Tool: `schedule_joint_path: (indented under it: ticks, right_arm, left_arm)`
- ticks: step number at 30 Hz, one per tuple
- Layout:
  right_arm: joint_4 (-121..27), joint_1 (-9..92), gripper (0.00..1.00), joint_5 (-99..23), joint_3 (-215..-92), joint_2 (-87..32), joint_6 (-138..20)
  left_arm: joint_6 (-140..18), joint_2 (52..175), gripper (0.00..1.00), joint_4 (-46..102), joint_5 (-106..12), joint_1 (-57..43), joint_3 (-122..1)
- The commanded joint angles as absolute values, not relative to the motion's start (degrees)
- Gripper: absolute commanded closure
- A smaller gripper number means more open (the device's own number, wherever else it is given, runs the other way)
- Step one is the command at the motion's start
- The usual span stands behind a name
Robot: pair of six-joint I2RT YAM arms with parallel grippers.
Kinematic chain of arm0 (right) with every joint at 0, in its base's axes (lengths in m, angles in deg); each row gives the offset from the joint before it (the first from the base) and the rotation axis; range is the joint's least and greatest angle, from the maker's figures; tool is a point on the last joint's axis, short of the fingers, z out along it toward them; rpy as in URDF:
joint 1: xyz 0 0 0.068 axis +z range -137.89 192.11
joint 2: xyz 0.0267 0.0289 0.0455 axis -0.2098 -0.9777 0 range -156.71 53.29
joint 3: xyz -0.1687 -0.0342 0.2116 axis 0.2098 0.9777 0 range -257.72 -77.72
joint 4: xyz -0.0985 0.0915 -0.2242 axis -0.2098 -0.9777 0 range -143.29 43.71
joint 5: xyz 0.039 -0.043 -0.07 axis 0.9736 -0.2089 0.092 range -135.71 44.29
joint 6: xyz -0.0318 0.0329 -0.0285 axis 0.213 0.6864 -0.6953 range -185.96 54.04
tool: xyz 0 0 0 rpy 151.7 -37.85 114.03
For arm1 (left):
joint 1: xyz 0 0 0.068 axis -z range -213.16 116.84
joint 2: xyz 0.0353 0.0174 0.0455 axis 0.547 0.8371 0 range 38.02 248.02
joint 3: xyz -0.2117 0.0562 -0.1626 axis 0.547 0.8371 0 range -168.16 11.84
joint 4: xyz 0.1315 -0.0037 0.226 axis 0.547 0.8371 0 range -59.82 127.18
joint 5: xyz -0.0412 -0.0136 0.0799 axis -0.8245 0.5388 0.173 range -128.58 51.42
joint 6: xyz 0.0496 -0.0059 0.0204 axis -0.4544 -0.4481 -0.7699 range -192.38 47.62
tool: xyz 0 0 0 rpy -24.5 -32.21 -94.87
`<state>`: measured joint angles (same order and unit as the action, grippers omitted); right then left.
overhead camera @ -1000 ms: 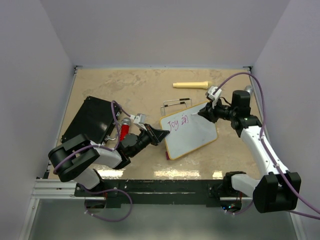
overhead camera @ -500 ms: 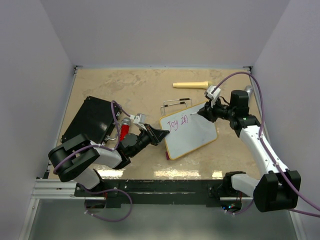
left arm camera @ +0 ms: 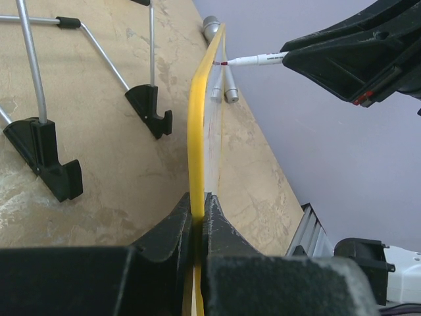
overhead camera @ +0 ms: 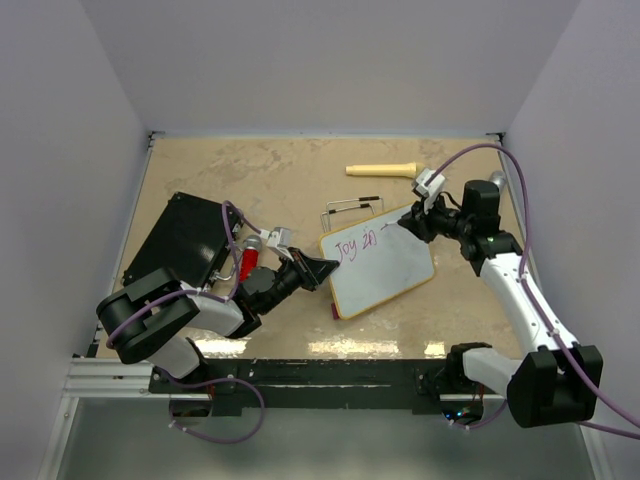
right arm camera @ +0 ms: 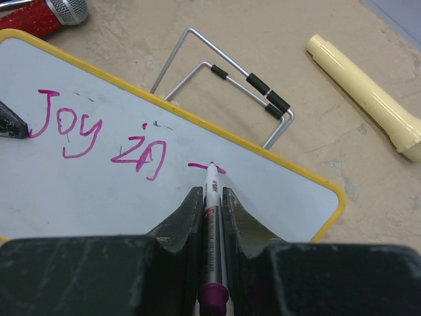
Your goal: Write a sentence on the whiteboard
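Whiteboard (overhead camera: 380, 268) sits near table centre, turned askew. Left gripper (overhead camera: 318, 268) is clenched on its yellow rim at the board's 9 o'clock edge. Right gripper (overhead camera: 408, 225), at the board's 1 o'clock corner, is clamped on a marker (right arm camera: 212, 210), whose tip touches the board at a short pink dash. The sentence (right arm camera: 99, 135) reads only "Joy in" plus that dash, along the top edge. Wire stand (overhead camera: 352, 207) is just beyond the board at 12 o'clock, cream handle (overhead camera: 382, 170) farther out. Black case (overhead camera: 180, 240) lies at 9 o'clock, with a red microphone (overhead camera: 248, 262) beside the left arm.
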<state>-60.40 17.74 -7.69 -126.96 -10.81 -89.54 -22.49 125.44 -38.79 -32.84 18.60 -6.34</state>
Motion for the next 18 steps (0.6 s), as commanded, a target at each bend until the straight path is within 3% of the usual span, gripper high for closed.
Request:
schedule_joint_path:
  ticks: [1,18]
  right_arm:
    - [-58.5,17.9,1.0,-4.0,-126.8,-9.1,-89.5]
    - [-61.6,17.9,1.0,-5.2,-127.0,-11.0,-92.2]
  left_arm:
    - [-27.2,126.3,1.0,-38.5,-35.0,19.0,-7.1]
    - [-27.1,126.5,1.0,-39.0,-34.9,19.0,-6.7]
